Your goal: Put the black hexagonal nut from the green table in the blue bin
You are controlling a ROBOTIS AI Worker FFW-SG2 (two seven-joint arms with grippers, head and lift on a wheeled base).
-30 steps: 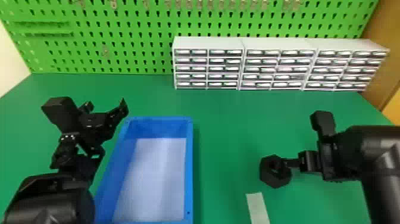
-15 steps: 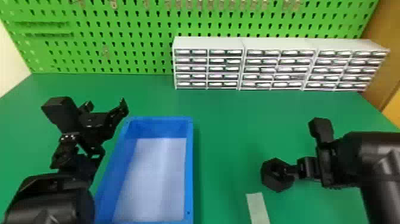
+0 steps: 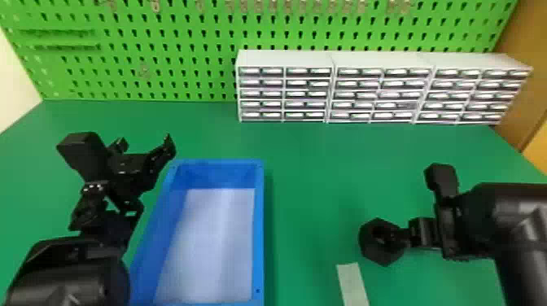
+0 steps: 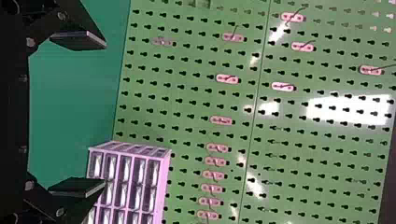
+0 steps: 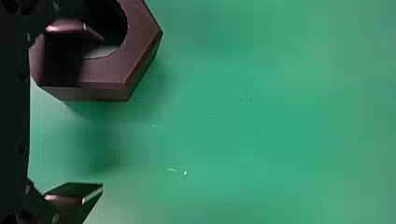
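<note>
From where I stand, a bin (image 3: 259,228) sits on the table (image 3: 305,162) towards the robot's left, with a nut (image 3: 376,256) to its right. A strip (image 3: 353,283) lies before the nut (slightly left). Behind, drawer cabinets (image 3: 285,57) stand before a pegboard (image 3: 122,83).

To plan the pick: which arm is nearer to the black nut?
Right. The right arm has its jaws at the nut; the left arm is across the blue bin.

Green pegboard (image 3: 183,53) at my 12, white drawer units (image 3: 285,59) at 1, cream wall (image 3: 12,93) at 10, brown panel (image 3: 527,61) at 2.
</note>
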